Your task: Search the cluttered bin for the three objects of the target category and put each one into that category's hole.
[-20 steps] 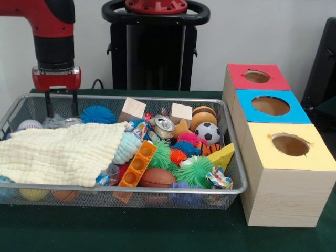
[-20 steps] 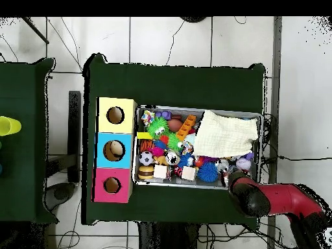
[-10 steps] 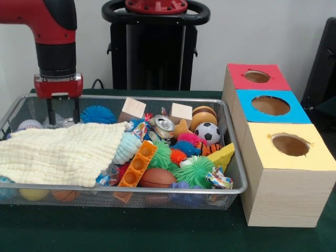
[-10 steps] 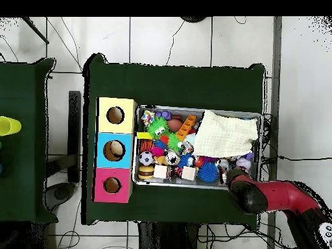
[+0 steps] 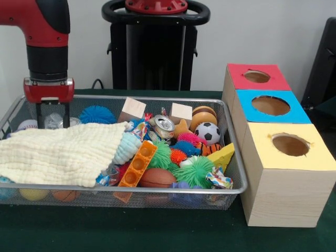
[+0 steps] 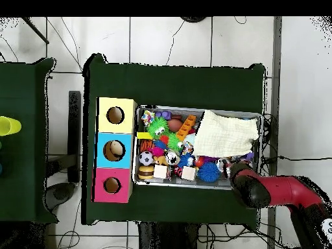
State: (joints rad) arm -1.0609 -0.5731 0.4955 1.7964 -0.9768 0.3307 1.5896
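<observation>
Gripper [image 5: 52, 116] hangs inside wire bin [image 5: 231, 152], fingers spread apart, empty, above crumpled plastic beside cream cloth [image 5: 60, 152]; blue spiky ball [image 5: 97, 114] nearby.

a basket [image 5: 239, 173] is set on the table [image 5: 157, 231], with a row of three boxes [image 5: 286, 173] just beside it on the right in the front view. in the basket, a cloth [image 5: 58, 152] is spread over the left part, toys [image 5: 178, 152] are heaped right of it, and the gripper [image 5: 52, 122] is hung behind the cloth.
</observation>
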